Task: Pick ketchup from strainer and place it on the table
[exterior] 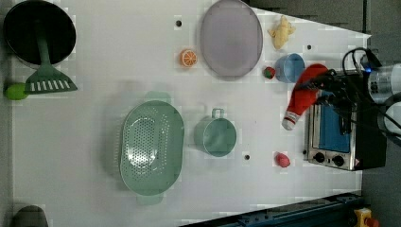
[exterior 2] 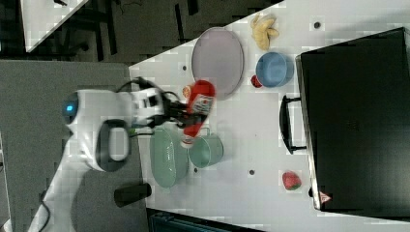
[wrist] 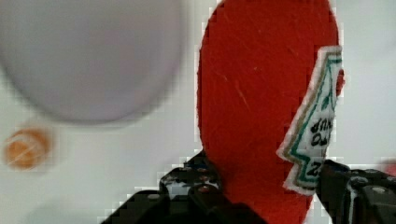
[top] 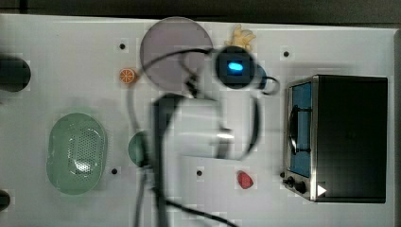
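Ketchup [wrist: 261, 112] sits pinched in the pincer [wrist: 261, 196], its lower end hidden between the dark fingers [wrist: 187, 186].

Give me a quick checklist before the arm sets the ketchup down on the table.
1. Tool shut on the ketchup: ok.
2. Ketchup out of the strainer: ok, held in the air.
3. Strainer holds nothing else: ok.
4. Bare table to set it on: ok, between the cup and the oven.
5. Bottle upright: not ok, it hangs tilted, cap end lowest in the left view.
6. Height above the table: not ok yet, still high.
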Tool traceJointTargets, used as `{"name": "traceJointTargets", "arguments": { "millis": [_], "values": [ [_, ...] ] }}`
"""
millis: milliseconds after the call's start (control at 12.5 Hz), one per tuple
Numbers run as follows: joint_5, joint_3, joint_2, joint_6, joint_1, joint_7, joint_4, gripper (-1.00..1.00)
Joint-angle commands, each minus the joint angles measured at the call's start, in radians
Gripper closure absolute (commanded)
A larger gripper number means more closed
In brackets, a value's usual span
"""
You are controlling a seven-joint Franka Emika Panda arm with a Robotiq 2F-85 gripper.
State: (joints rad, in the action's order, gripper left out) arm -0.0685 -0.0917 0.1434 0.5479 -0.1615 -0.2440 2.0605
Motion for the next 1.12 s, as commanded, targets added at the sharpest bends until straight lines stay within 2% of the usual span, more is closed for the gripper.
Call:
{"name": "traceJointTargets", "arguments": {
  "millis": [80, 400, 640, 880, 960, 1120],
  "values": [
    [0.001, 0.006, -0.018, 0.02, 0.022, -0.105, 0.088, -0.17],
    [0.001, 0.019, 0.004, 0.23, 0.023, -0.106, 0.242, -0.17],
    [0.033, 0.02, 0.077, 0.366, 0.023, -0.105, 0.29, -0.23],
    [0.056, 0.02, 0.172, 0.455, 0.024, -0.105, 0.29, -0.85],
    [0.056, 0.02, 0.183, 0.479, 0.023, -0.105, 0.288, -0.99],
    [0.055, 0.015, 0.151, 0.479, 0.024, -0.104, 0.272, -1.0]
  ]
}}
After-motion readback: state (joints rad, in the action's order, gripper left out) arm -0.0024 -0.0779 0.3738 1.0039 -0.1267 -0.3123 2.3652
